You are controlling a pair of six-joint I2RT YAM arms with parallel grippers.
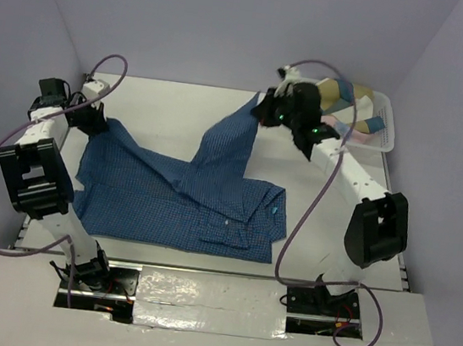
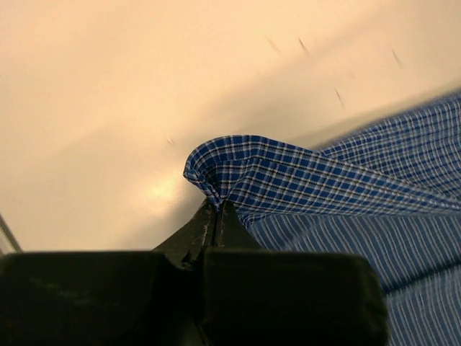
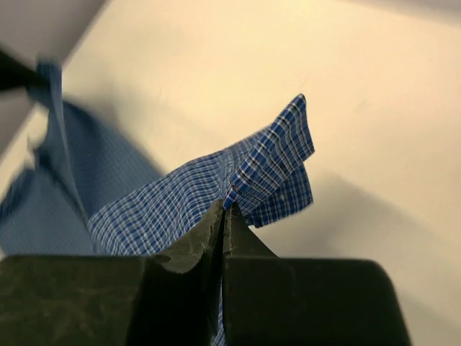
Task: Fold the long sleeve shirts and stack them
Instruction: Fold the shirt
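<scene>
The blue checked shirt (image 1: pixel 167 207) lies spread across the middle of the counter (image 1: pixel 173 101). Its body runs left to right, and the collar and button strip sit toward the near right.

One sleeve (image 1: pixel 228 134) rises off the body and slants up toward the far right. The right jaws are clamped tight on its cuff (image 3: pixel 277 158) and hold it clear of the counter. So the sleeve's long axis runs from those jaws down and to the near left, into the shirt's middle. The right arm (image 1: pixel 358 185) is plainly the nearer one to it. I'd guess laying that sleeve over the body means carrying the cuff back along that line.

The left jaws are pinched shut on a small fold of the cloth (image 2: pixel 238 162) at the far left corner, low over the counter, at the end of the left arm (image 1: pixel 40 169).

I can't tell whether that pinched corner is hem or the other cuff, and I can't pick out the second sleeve anywhere. A white basket (image 1: pixel 386 134) at the far right holds bunched cloth, half hidden behind the right arm. The left edge of the right wrist view is smeared.
</scene>
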